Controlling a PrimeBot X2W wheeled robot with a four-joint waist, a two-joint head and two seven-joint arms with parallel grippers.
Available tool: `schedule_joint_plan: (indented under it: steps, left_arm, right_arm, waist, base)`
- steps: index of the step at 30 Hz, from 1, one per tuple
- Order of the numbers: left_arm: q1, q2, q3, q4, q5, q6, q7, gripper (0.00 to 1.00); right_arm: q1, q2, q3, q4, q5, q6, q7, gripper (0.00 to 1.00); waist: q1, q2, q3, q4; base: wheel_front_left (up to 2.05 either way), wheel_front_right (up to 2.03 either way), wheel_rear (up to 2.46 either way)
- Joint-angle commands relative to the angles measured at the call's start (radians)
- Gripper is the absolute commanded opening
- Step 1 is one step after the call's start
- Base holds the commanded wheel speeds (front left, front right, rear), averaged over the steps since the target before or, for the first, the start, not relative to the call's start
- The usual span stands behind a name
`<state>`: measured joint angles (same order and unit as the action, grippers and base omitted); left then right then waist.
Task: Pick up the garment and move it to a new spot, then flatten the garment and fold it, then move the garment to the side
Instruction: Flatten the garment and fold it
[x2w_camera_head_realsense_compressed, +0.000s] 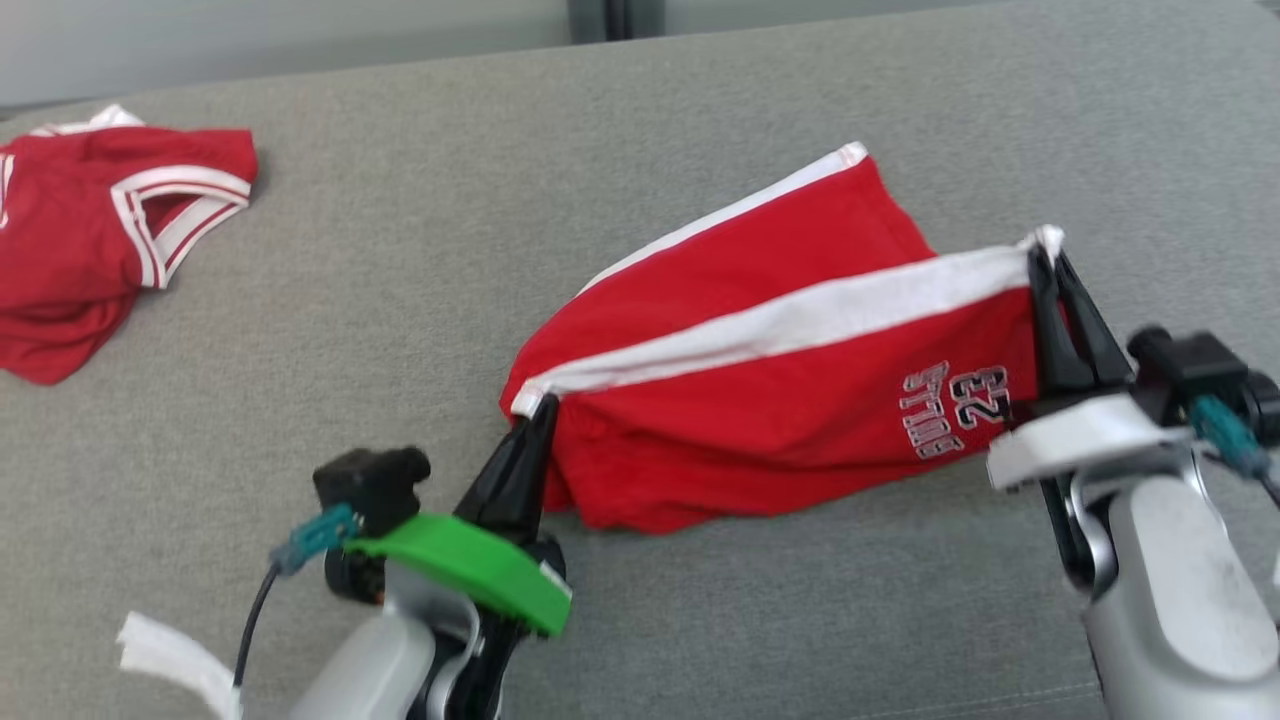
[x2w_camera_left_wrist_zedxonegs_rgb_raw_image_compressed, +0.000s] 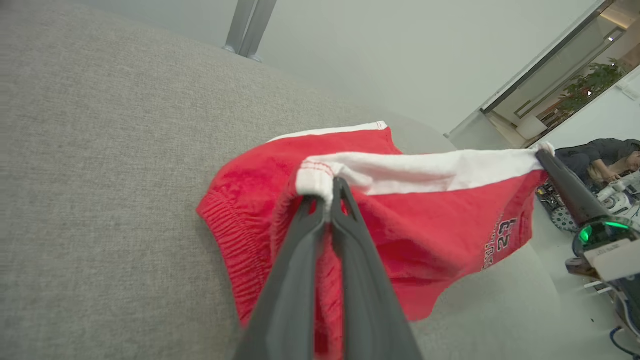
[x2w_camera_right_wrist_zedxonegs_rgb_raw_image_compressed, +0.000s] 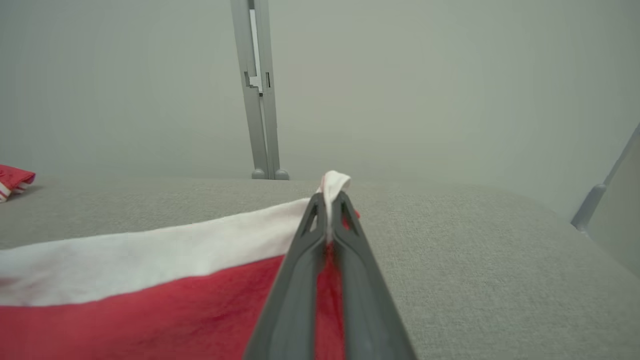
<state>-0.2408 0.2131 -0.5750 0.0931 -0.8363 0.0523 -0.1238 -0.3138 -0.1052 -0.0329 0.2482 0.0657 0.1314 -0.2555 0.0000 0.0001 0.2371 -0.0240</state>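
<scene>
Red shorts (x2w_camera_head_realsense_compressed: 780, 400) are strung left-to-right over the grey fabric surface (x2w_camera_head_realsense_compressed: 400, 250), right of middle, waistband end on the left. Left gripper (x2w_camera_head_realsense_compressed: 545, 405) and right gripper (x2w_camera_head_realsense_compressed: 1045, 250) each pinch one end of the white stripe. Lettering beside the 23 is unreadable, and the far leg is mostly hidden.

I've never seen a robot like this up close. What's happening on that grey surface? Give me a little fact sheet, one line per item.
Surface: grey fabric-covered top
Item handled: red shorts with a white stripe and a printed 23
Left gripper: shut on one end of the stripe
Right gripper: shut on the other end
Shorts' state: stretched between both grippers, stripe edge raised, far part lying on the surface
Also there: another red garment with white trim, far left, apart from both grippers
</scene>
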Motion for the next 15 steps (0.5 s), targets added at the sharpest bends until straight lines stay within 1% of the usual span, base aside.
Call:
schedule_joint_plan:
  steps: [1,8,15]
  left_arm:
    - [-0.047,-0.012,0.003,0.037,-0.007,-0.009,0.006,0.0]
    - [-0.216,-0.083,0.008,0.246,-0.014,-0.038,0.015,0.0]
    - [-0.313,-0.123,0.002,0.384,-0.027,-0.067,0.0,0.0]
  right_arm:
    - [-0.051,-0.016,0.006,0.041,-0.006,-0.001,0.004,0.0]
    - [-0.323,-0.067,0.067,0.341,-0.002,-0.002,0.016,0.0]
    - [-0.495,-0.092,0.112,0.57,-0.01,-0.002,0.004,0.0]
  waist:
    - [0.0,-0.0001,0.054,0.052]
    - [0.0,-0.0001,0.122,0.11]
    - [0.0,-0.0001,0.151,0.144]
  base:
    - [0.0,0.0,0.0]
    - [0.0,0.0,0.0]
    - [0.0,0.0,0.0]
